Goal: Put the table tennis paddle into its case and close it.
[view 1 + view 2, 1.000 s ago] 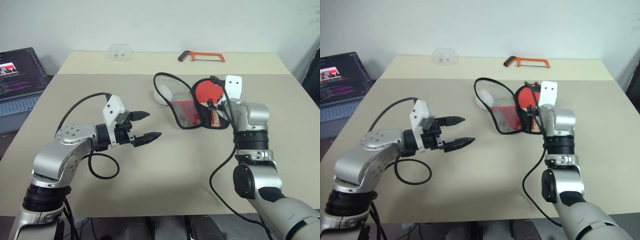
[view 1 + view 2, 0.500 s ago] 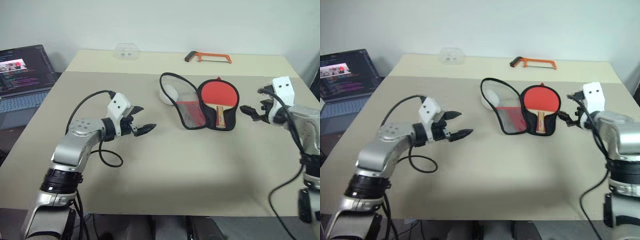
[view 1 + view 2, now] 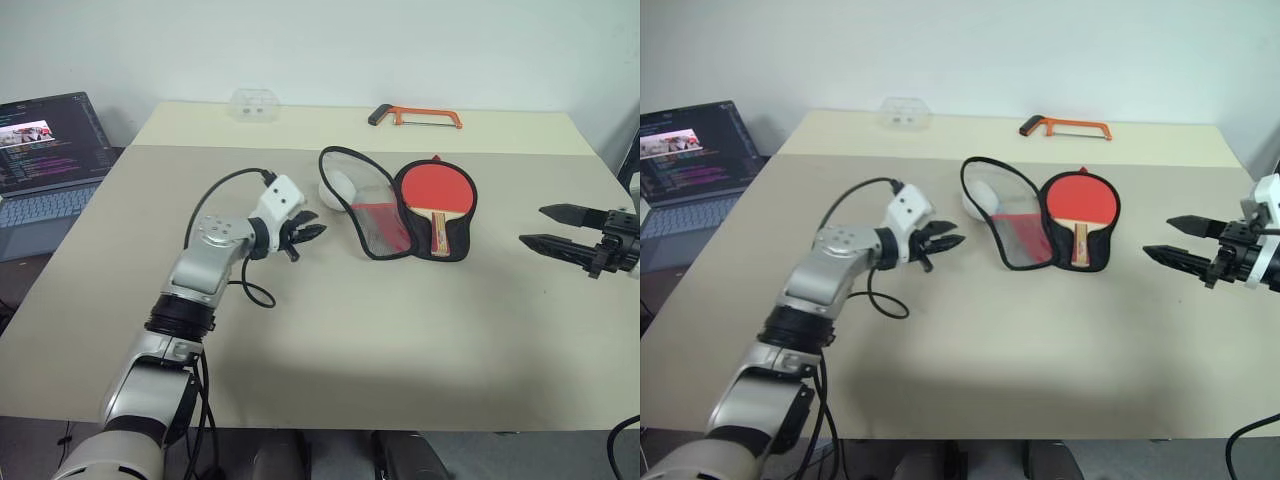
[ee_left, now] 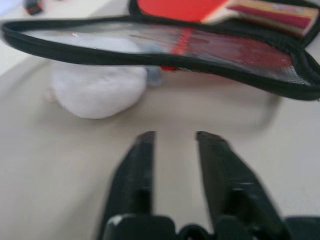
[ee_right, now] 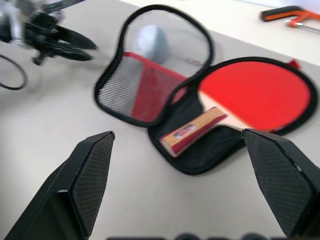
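Observation:
The case [image 3: 368, 215] lies unzipped and spread flat at the table's middle, its mesh-lined flap toward my left. On the case's black right half rests the table tennis paddle [image 3: 435, 188], red face up, with its wooden handle pointing toward me. A grey plush charm [image 3: 336, 186] sits just behind the flap. My left gripper [image 3: 308, 234] hovers a short way left of the flap. Its fingers [image 4: 142, 160] are drawn nearly together with nothing between them. My right gripper [image 3: 533, 225] is wide open and empty, well to the right of the case, pointing back at it.
An orange hacksaw [image 3: 415, 115] and a clear plastic box [image 3: 252, 103] lie on the far table strip. An open laptop [image 3: 45, 150] stands off the table's left edge. The near part of the table [image 3: 380, 340] is bare.
My left gripper has moved in toward the case's flap and its fingers have closed from wide open. My right gripper has drawn back from the paddle to the right, its fingers opening wide from nearly together.

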`<move>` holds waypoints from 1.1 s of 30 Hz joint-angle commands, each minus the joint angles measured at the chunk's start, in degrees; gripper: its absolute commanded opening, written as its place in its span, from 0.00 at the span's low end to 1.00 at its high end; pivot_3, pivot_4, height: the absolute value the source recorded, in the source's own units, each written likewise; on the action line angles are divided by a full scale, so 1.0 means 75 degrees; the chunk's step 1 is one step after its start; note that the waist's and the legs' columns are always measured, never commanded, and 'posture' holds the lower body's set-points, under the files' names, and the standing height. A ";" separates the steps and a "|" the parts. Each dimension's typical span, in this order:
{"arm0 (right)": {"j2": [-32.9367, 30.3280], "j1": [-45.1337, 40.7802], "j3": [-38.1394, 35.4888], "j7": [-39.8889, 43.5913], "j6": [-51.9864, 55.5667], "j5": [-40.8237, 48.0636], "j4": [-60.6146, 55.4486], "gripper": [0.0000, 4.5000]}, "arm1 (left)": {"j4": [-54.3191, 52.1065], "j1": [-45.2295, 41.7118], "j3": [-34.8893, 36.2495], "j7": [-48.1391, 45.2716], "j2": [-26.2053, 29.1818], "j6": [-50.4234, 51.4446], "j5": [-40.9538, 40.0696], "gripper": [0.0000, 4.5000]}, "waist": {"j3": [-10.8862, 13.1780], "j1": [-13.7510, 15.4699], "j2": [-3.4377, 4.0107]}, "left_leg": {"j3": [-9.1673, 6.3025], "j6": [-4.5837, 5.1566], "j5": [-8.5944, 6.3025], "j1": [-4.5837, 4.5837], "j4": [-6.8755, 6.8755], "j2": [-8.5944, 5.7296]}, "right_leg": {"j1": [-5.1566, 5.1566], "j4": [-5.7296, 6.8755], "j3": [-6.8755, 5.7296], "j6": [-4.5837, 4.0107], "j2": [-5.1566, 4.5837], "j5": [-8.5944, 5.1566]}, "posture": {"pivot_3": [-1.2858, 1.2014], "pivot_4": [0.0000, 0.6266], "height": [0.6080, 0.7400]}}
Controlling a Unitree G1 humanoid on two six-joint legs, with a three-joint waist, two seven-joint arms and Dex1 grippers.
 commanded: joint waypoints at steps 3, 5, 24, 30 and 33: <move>-0.0147 0.0060 -0.0249 0.0040 -0.0285 0.0205 -0.0256 1.00 | 0.0082 -0.0389 -0.0114 0.0522 -0.0602 0.0081 0.0369 0.00 | 0.0000 0.0030 0.0000 | -0.0010 0.0000 0.0000 0.0001 0.0002 0.0000 | 0.0009 -0.0001 -0.0001 0.0000 0.0000 0.0000 | 0.52 0.24 1.00; -0.0109 0.0092 -0.0232 -0.0034 -0.0321 0.0209 -0.0298 1.00 | 0.0215 -0.0454 -0.0121 0.0750 -0.0866 0.0157 0.0451 0.00 | 0.0000 0.0033 0.0000 | -0.0012 0.0000 0.0000 0.0005 0.0004 -0.0001 | 0.0016 -0.0003 0.0000 0.0000 0.0000 0.0000 | 0.52 0.24 1.00; -0.0053 0.0399 -0.0963 -0.0960 -0.0236 0.0651 -0.0996 1.00 | 0.3152 -0.2363 0.0126 0.2263 -0.4308 -0.2176 0.0314 0.00 | 0.0000 0.0190 0.0001 | -0.0039 0.0000 0.0000 0.0013 0.0002 -0.0012 | 0.0066 -0.0052 -0.0023 0.0001 -0.0003 0.0001 | 0.52 0.24 1.00; -0.0135 0.0304 -0.1224 -0.1340 -0.0042 0.0915 -0.1284 1.00 | 0.5628 -0.2650 -0.0178 0.2871 -0.5439 -0.3121 0.0911 0.00 | -0.0007 0.0098 0.0013 | -0.0049 -0.0001 -0.0001 0.0033 -0.0029 -0.0019 | 0.0073 -0.0075 -0.0008 0.0002 0.0015 0.0003 | 0.52 0.24 1.00; -0.0174 0.0328 -0.1268 -0.1427 0.0029 0.0956 -0.1400 1.00 | 0.6043 -0.2708 -0.0243 0.3008 -0.5442 -0.3455 0.1074 0.00 | -0.0004 0.0128 0.0015 | -0.0053 -0.0001 -0.0001 0.0031 -0.0028 -0.0018 | 0.0071 -0.0072 -0.0011 0.0001 0.0018 0.0004 | 0.52 0.24 1.00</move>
